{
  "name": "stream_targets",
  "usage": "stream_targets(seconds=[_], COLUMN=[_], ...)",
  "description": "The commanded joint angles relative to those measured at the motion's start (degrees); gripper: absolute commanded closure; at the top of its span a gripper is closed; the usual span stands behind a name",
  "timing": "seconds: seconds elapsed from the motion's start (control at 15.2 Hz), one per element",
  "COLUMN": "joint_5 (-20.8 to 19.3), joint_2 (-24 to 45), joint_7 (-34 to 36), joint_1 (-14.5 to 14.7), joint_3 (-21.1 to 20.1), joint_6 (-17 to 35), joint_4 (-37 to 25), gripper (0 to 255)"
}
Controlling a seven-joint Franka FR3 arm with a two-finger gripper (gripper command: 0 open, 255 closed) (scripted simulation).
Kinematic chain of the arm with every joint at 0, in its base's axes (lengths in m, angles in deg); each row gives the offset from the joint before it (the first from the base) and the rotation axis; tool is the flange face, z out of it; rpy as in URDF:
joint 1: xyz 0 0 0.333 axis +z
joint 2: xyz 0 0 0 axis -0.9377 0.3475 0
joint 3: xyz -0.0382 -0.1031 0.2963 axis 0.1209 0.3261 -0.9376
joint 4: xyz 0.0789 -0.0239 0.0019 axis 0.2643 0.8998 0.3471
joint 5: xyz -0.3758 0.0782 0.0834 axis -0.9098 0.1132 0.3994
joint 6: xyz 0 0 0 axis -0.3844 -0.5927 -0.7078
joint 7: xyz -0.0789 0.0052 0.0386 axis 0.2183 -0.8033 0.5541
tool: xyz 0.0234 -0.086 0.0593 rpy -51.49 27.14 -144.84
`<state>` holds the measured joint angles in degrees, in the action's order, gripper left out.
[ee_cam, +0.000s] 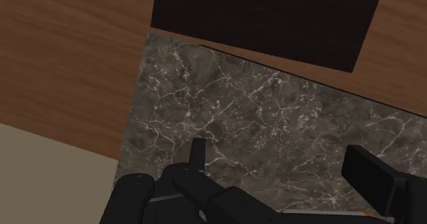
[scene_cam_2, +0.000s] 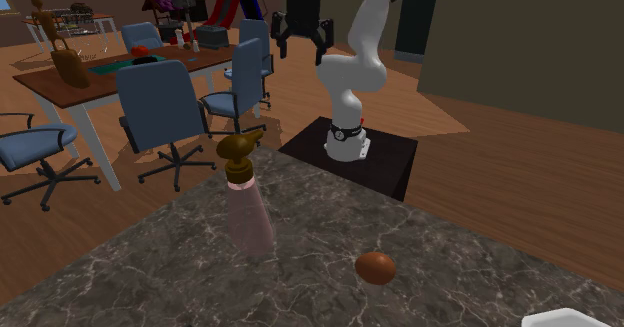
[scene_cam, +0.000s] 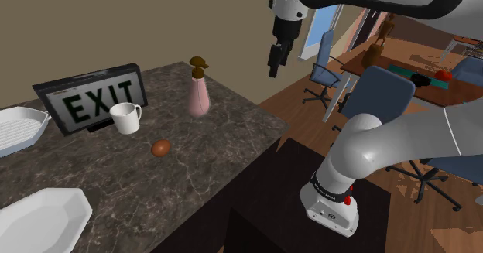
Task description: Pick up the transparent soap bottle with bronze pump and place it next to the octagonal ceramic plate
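Well, with our gripper [scene_cam_2: 299, 47] hanging wide open and empty, high and well apart from the pinkish soap bottle [scene_cam: 199, 93] standing upright on the dark veined counter [scene_cam: 232, 128], we judge a careless approach could knock its bronze pump [scene_cam: 198, 63] and topple it.

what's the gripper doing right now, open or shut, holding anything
Gripper: open, fingers apart, holding nothing; it hangs in the air well clear of the soap bottle.
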<state>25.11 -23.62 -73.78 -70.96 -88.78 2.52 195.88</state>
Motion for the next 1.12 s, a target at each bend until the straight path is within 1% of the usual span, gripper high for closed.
stream_targets(seconds=[0.0, 0.26, 0.53, 0.79, 1.06], joint_5=[0.0, 0.0, -0.4, -1.3, -2.6], joint_2=[0.0, 9.1, 18.2, 27.3, 36.6], joint_7=[0.0, 1.4, 2.8, 4.3, 5.8], joint_1=[0.0, 0.0, 0.0, 0.0, 0.2], joint_3=[0.0, -1.4, -2.8, -4.1, -5.3], joint_6=[0.0, 3.6, 5.9, 7.1, 7.1], joint_4=[0.0, -5.4, -11.9, -19.6, -28.7], gripper=[0, 0, 0, 0, 0])
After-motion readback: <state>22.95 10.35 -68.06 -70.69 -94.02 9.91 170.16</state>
